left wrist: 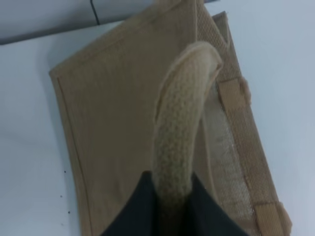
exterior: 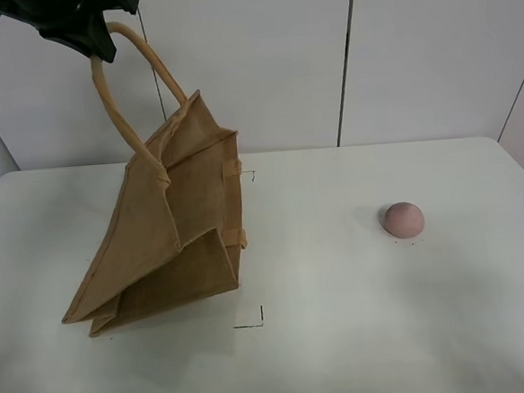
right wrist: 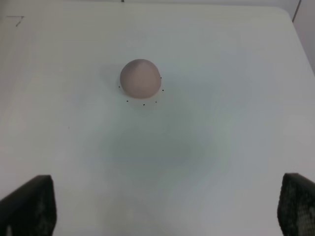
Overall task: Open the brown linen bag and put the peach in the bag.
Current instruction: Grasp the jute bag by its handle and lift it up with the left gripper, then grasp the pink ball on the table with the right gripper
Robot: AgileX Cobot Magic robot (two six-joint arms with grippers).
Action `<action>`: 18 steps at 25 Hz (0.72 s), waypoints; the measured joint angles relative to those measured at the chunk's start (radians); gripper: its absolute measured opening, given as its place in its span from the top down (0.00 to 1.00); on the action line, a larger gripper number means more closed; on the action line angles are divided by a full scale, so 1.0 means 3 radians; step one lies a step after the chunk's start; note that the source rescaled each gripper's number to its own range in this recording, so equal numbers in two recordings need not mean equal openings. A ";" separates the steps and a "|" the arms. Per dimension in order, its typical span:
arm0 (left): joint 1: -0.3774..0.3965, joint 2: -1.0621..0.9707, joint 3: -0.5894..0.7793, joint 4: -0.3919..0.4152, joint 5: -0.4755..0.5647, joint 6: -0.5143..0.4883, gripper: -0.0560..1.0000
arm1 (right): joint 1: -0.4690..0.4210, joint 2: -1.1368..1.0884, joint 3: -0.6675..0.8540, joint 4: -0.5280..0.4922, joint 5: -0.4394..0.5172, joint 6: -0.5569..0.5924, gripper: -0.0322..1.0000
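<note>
The brown linen bag (exterior: 170, 230) stands tilted on the white table (exterior: 344, 335) at the left, its bottom edge on the table and its top lifted. My left gripper (exterior: 89, 38) is high above it, shut on one beige loop handle (exterior: 111, 90). The left wrist view shows the handle (left wrist: 179, 132) pinched between the dark jaws of the left gripper (left wrist: 172, 211), with the bag's side (left wrist: 113, 123) below. The pink peach (exterior: 402, 219) lies on the table at the right. In the right wrist view the peach (right wrist: 141, 77) is ahead of my open, empty right gripper (right wrist: 162, 204), whose fingers (right wrist: 29, 204) stand wide apart.
Thin black corner marks (exterior: 253, 319) are drawn on the table near the bag, with another (exterior: 248, 174) behind it. Small black dots ring the peach. A pale panelled wall (exterior: 414, 51) stands behind the table's far edge.
</note>
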 joint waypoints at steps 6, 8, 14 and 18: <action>0.0000 -0.0001 -0.0099 -0.0011 0.0003 0.0004 0.95 | 0.0000 0.0000 0.0000 0.0000 0.0000 0.0000 0.00; 0.0000 -0.0001 -0.0106 -0.0028 0.0003 0.0004 0.95 | 0.0000 0.0000 0.0000 0.0000 0.0000 0.0000 0.00; 0.0000 -0.0001 -0.0108 -0.0075 0.0003 0.0004 0.95 | 0.0000 0.0000 0.0000 0.0000 0.0000 0.0000 0.00; 0.0000 -0.0001 -0.0108 -0.0075 0.0003 0.0004 0.95 | 0.0000 0.0169 -0.0004 0.0000 -0.0003 0.0003 0.00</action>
